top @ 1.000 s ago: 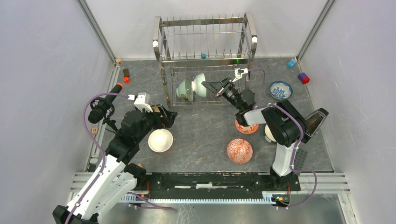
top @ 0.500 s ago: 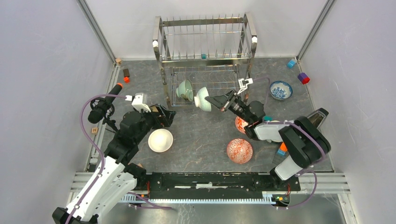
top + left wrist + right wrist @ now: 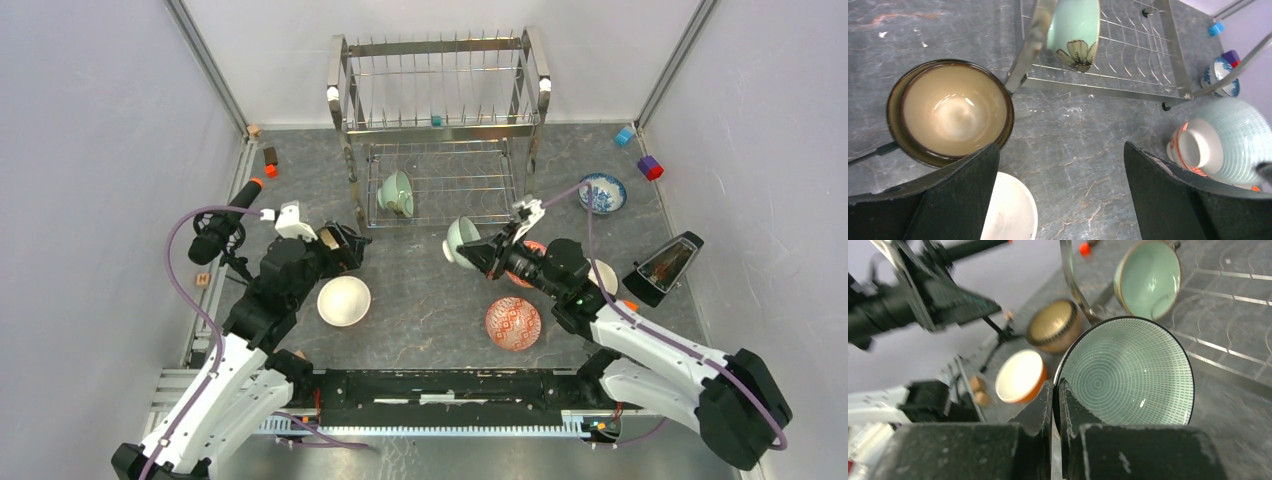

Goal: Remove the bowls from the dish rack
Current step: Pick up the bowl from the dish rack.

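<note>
Gripping the pale green bowl (image 3: pixel 1128 372) by its rim, right pincer (image 3: pixel 1055 390) holds it tilted around 6 o'clock from the dish rack (image 3: pixel 440 190), left pincer (image 3: pixel 1060 150) gaping wide beside the brown bowl (image 3: pixel 950 112).

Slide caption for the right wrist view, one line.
Right end effector pinches the rim of a pale green patterned bowl near the dish rack, which holds a flower-decorated green bowl.

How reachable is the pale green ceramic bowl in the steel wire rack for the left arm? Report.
Probably yes: the open left gripper hovers by the rack's front-left post; the bowl stands just past it on the lower tier, uncovered.
</note>
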Controlling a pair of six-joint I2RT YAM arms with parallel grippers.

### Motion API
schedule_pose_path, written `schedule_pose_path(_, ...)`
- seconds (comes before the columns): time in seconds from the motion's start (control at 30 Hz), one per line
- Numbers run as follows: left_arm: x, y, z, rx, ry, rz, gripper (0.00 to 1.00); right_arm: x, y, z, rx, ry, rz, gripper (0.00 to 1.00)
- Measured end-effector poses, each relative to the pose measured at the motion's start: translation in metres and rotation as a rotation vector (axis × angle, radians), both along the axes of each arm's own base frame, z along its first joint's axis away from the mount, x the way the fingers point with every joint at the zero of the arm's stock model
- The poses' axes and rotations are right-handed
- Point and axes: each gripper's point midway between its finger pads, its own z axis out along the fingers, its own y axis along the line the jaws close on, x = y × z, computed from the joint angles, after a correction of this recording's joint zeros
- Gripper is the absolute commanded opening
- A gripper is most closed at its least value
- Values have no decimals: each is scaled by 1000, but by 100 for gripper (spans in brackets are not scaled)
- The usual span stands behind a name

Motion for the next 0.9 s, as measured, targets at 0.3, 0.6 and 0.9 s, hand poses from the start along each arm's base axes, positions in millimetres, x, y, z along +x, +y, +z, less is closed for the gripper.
schedule_pose_path(0.3,2,26,7,0,32,171,100,-28,0,-55,-484,-103,-25,0)
schedule_pose_path(0.6,-5,3,23,-59,17,41,100,-37,10,-58,-767,-328,-19,0)
schedule_pose_path(0.9,-26,-48,31,-148,27,-264,100,-68,26,-71,-989,-581,100,0)
